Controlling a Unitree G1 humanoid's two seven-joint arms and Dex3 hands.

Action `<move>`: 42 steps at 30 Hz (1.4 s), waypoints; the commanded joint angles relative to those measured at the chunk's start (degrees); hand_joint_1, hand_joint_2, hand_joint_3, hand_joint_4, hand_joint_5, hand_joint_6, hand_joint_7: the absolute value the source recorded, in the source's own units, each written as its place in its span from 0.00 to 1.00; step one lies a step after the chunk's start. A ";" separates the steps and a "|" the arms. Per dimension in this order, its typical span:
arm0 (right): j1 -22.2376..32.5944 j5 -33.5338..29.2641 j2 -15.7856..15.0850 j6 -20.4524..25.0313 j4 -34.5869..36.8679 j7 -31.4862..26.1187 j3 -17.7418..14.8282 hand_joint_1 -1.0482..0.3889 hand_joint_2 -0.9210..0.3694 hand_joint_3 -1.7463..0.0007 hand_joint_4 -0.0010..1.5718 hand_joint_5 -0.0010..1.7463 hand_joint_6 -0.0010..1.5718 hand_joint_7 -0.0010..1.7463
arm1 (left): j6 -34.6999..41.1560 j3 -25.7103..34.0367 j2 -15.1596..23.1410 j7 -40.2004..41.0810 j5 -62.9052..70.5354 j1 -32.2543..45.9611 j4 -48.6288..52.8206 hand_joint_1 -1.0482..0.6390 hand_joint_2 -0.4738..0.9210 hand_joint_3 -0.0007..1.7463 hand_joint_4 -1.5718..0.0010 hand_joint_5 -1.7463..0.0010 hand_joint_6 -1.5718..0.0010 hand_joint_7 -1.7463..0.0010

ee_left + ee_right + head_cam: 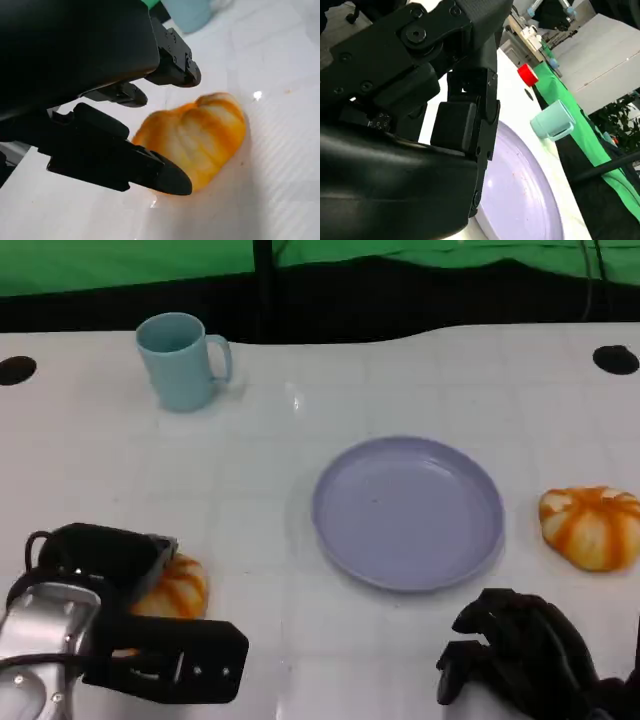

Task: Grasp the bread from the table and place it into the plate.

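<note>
An orange-and-white striped bread roll lies on the white table at the near left, half hidden under my left hand. In the left wrist view the roll sits between that hand's spread fingers and its thumb, which reaches along the roll's near side; I see no firm grip. A second, similar roll lies at the right, just past the lavender plate, which has nothing on it. My right hand hovers near the front edge in front of the plate, fingers curled in, holding nothing.
A light blue mug stands at the back left, seen also as the mug beyond the plate. Black round marks sit at the table's far corners. A black strip and green cloth run behind the table. A red object lies at the table's far left corner.
</note>
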 commanded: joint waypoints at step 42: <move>-0.52 -0.04 -0.47 -0.37 1.07 -0.72 -0.68 0.00 0.16 1.00 0.98 0.46 1.00 0.23 | -31.72 6.37 -7.08 41.86 -33.04 -9.65 33.66 0.45 0.87 0.35 0.56 0.00 0.70 0.01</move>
